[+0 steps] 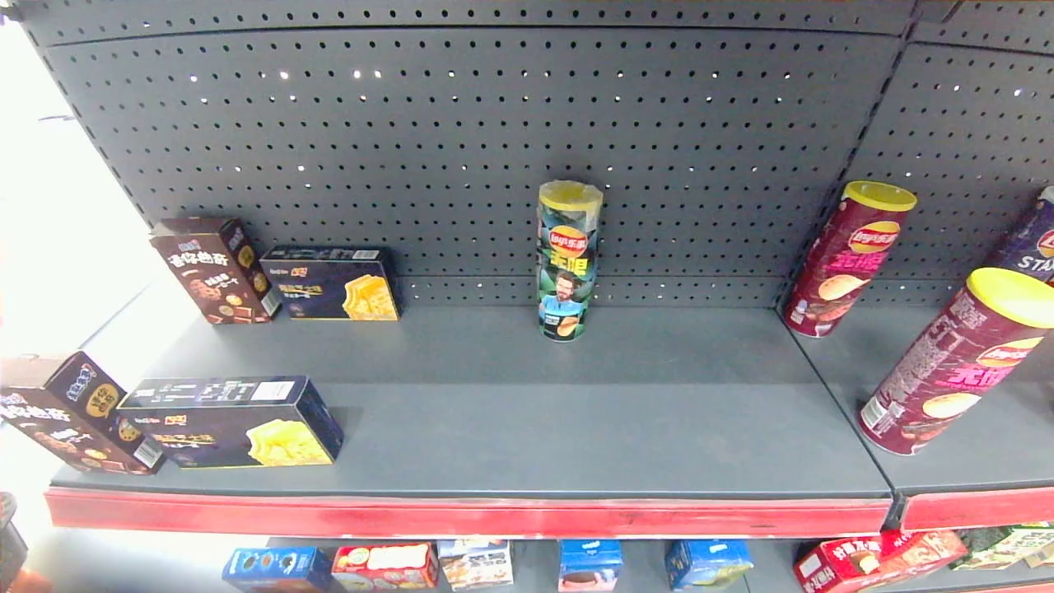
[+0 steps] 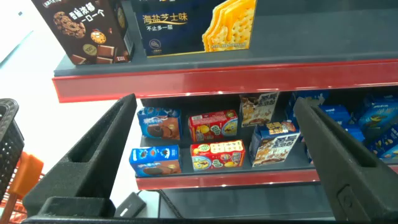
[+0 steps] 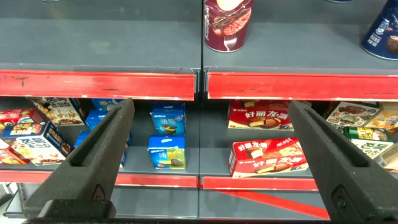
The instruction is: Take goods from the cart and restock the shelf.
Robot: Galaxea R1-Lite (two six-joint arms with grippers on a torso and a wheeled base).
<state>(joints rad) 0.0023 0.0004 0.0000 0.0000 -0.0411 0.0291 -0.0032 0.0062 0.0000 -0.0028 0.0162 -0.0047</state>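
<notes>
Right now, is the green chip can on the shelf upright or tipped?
Upright. The green can stands on its base on the shelf, yellow lid up.

There are two brown cardboard cookie boxes (image 1: 214,268) and two navy cardboard cracker boxes (image 1: 333,284) at frame left, one green cylindrical chips can (image 1: 568,259) at centre, two maroon cylindrical chips cans (image 1: 848,259) at right.
</notes>
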